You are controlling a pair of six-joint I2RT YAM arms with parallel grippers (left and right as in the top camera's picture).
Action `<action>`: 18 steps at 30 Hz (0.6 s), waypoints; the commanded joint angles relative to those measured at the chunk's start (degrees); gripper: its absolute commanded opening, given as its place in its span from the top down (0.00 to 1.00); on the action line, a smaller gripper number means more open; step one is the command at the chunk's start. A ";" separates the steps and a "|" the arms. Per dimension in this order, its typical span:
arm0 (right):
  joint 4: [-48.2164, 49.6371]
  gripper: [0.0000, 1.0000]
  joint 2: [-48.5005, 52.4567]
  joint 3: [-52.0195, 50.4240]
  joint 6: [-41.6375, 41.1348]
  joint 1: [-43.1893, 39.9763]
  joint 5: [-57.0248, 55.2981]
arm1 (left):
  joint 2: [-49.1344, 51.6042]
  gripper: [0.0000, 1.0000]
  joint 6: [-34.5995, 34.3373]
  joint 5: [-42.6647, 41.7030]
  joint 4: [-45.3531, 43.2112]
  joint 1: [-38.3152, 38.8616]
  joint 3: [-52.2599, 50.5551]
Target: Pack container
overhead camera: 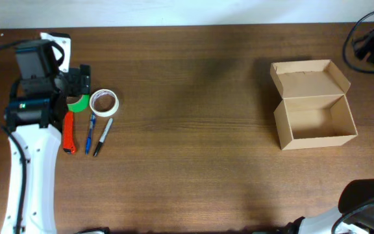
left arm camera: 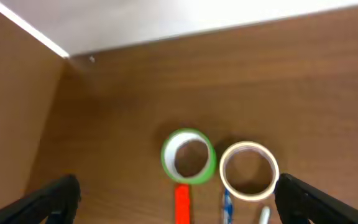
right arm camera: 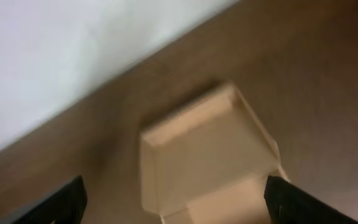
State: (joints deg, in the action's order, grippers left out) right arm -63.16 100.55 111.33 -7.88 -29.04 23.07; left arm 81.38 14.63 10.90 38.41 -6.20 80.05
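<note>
Two grippers, both spread wide and holding nothing. In the overhead view my left gripper (left arm camera: 182,200) hangs at the 9 o'clock side of the table (overhead camera: 193,149), above a green tape roll (left arm camera: 188,157). A white tape roll (left arm camera: 248,171) lies just beside the green one at its 3 o'clock, and neither touches my fingers. The container (overhead camera: 313,104) sits well apart at the table's 3 o'clock side, flap lid open toward 12 o'clock. From my right gripper (right arm camera: 179,208) the box lies ahead at 12 o'clock, framed between my fingers (right arm camera: 48,205) and apart from both.
</note>
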 commanded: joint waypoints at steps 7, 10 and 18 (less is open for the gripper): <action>-10.34 0.07 1.46 -1.55 2.67 16.94 -23.78 | 2.89 0.00 1.73 -0.57 0.66 -0.24 0.98; -10.23 0.04 1.64 -4.37 1.62 22.12 -30.03 | 2.99 0.00 1.73 -0.57 0.66 -0.24 0.98; -8.81 0.03 2.10 -16.15 1.64 24.92 -30.77 | 2.99 0.00 1.75 -0.37 0.61 -0.26 0.98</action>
State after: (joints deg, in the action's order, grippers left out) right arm -72.66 101.89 99.22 -5.89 -4.29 -4.71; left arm 83.85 15.46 10.94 39.22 -6.20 80.05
